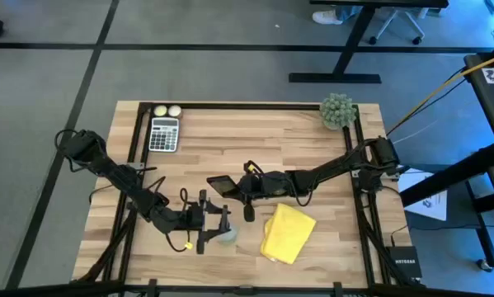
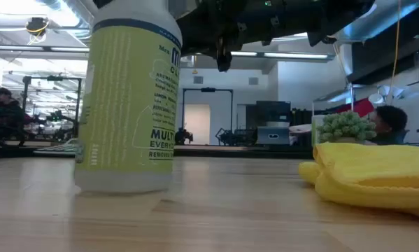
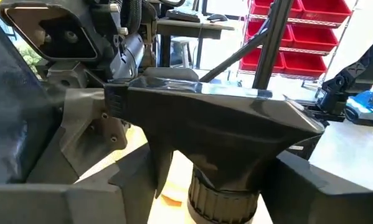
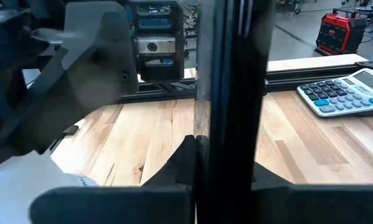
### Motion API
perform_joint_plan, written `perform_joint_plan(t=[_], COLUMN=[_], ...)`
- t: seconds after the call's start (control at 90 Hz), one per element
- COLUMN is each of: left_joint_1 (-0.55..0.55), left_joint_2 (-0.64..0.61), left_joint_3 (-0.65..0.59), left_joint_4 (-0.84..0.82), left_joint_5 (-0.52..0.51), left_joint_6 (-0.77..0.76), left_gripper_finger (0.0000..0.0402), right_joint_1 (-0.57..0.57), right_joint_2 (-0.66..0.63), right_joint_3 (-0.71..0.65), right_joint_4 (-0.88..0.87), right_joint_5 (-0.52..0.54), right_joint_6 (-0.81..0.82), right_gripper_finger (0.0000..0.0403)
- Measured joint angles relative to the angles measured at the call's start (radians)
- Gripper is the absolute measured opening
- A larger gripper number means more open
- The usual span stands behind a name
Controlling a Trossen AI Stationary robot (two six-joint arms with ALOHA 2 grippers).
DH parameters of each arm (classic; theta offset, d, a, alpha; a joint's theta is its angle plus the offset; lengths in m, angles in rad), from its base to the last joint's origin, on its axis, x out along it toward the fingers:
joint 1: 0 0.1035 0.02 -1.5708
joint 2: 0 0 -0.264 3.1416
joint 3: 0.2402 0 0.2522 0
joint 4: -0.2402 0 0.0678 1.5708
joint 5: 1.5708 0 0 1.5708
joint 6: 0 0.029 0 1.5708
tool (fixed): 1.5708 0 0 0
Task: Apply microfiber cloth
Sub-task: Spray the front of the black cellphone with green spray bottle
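A wooden table [image 1: 230,140] is seen from above with 2 dark robot arms reaching in toward its middle. The microfiber cloth [image 1: 286,233], bright yellow and loosely folded, lies flat on the wood near the table's front edge, to the right of centre, and no gripper touches it. The right gripper [image 1: 240,186] hangs above the table just beyond the cloth, clamped on a black smartphone [image 1: 221,186]; in the right wrist view the phone's thin edge stands as a dark bar squeezed between that arm's fingers. The left gripper [image 1: 217,226] sits at the front of the table, left of the cloth, with its fingers spread apart around a spray bottle [image 2: 130,94] that stands upright on the wood; whether they touch the bottle cannot be told. A calculator [image 1: 164,134] and 2 small balls lie at the far left corner, and a small green plant [image 1: 337,110] at the far right. Judging from this, the step in hand is grasping the spray bottle, so the left gripper would best close on the bottle without tipping it while the right gripper holds the phone firm.
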Motion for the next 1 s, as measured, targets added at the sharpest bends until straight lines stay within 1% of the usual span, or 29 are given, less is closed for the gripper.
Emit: perform_joint_plan(t=[0.178, 0.411, 0.622, 0.789, 1.0], left_joint_1=[0.0, 0.0, -0.01, -0.03, -0.058], left_joint_2=[0.0, -0.004, -0.052, -0.13, -0.229], left_joint_3=[0.0, 0.0, 0.0, 0.0, 0.0], left_joint_4=[0.0, 0.014, -0.011, -0.121, -0.272], left_joint_5=[0.0, 0.018, 0.02, 0.024, 0.024], left_joint_6=[0.005, 0.028, 0.03, -0.003, -0.066], left_gripper_finger=[0.0229, 0.0267, 0.0301, 0.0314, 0.0316], right_joint_1=[0.0, 0.0, -0.008, -0.024, -0.047], right_joint_2=[0.0, -0.002, -0.048, -0.099, -0.169], right_joint_3=[0.0, 0.0, 0.0, 0.0, 0.0], right_joint_4=[0.0, -0.02, -0.107, -0.176, -0.249], right_joint_5=[0.0, 0.0, 0.022, 0.028, 0.021], right_joint_6=[-0.004, -0.018, -0.035, -0.054, -0.056], right_gripper_finger=[0.0007, 0.0007, 0.0007, 0.0007, 0.0007])
